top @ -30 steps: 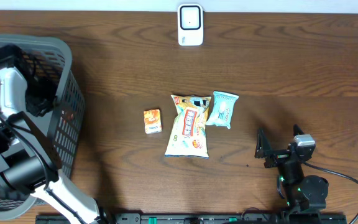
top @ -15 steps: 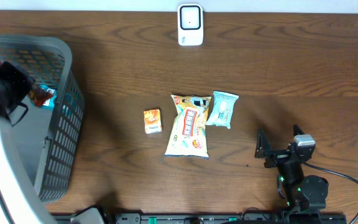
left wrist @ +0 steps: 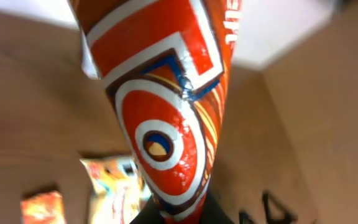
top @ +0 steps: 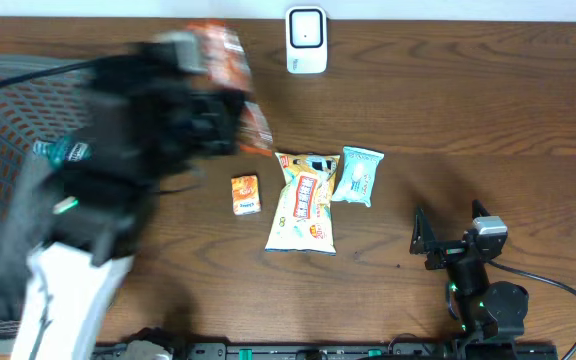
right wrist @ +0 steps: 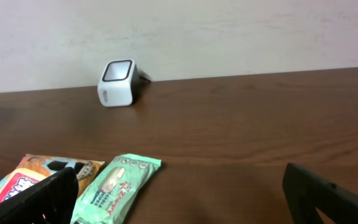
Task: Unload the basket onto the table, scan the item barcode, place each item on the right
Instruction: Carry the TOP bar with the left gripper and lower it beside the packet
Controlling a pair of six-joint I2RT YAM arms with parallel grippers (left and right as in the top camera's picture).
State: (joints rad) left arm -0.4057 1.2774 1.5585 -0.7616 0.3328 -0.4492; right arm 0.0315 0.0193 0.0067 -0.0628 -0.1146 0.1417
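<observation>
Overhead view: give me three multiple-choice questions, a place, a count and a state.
1. Where on the brown wooden table is the white box-shaped scanner? A far edge, middle; B near-left corner; C near-right corner.
2. How many packages lie on the table? A one; B three; C six.
3. The left gripper is: A open; B shut on nothing; C shut on the orange-red foil packet.
A: it stands against the far edge. B: orange box, yellow-white snack bag, mint-green packet. C: the packet rises from its fingers.
</observation>
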